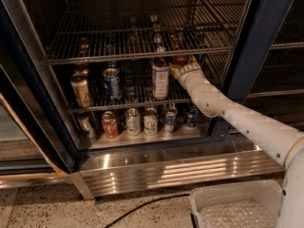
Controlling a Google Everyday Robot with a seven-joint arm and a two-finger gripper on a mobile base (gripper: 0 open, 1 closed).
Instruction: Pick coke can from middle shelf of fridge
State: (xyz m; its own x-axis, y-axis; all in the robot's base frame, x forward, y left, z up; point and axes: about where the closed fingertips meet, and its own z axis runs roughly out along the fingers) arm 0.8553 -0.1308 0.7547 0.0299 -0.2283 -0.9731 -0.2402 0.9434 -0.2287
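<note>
Gripper (pixel 182 69) is reached into the fridge (pixel 266 27) above the middle shelf (pixel 97 107), right against the coke can (pixel 179 60); grip can't be told. White-labelled bottle (pixel 160 79) is parked just left, print unreadable.

From here, the white arm (pixel 247 125) enters at about 4 o'clock in the lower right and runs nearly straight toward 10 o'clock, thick near the body and slimmer along the forearm. The wrist (pixel 191 74) bends slightly, so the gripper (pixel 182 64) points to about 11 o'clock, just right of centre and above mid-height. The pale upper arm stands upright at the right edge.
</note>
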